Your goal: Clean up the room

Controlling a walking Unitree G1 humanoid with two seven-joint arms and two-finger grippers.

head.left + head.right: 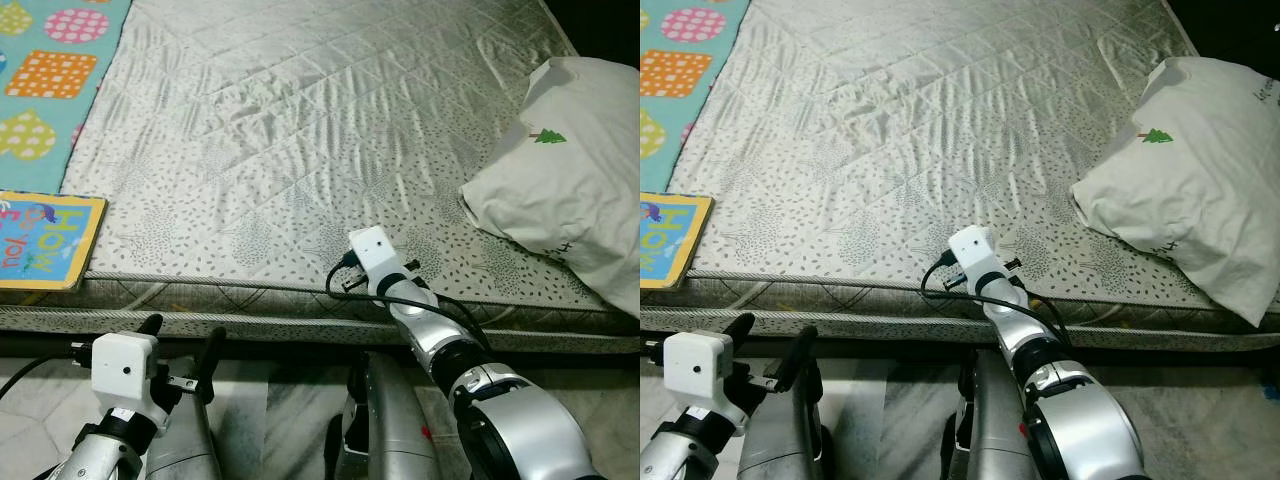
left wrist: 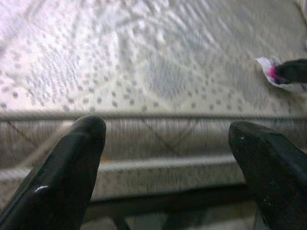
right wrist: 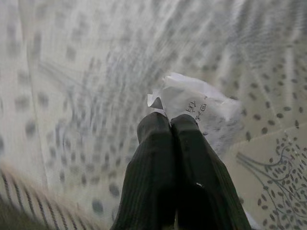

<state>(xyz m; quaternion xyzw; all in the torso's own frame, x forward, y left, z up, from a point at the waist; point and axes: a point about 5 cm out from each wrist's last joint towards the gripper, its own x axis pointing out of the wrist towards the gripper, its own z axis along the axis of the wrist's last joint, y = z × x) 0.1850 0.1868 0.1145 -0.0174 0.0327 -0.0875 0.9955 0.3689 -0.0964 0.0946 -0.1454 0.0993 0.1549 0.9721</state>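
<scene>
One scrap of white wrapper (image 3: 194, 108) lies on the mattress (image 1: 300, 130) near its near edge, and the right gripper (image 3: 170, 122) has its fingers closed together with the tips at the scrap, apparently pinching it. Step in hand, by judgement: picking up litter. The next move calls for lifting it clear and finding a bin. Left gripper (image 2: 165, 139) hovers in front of the edge, fingers wide apart, holding nothing. No container is visible.
</scene>
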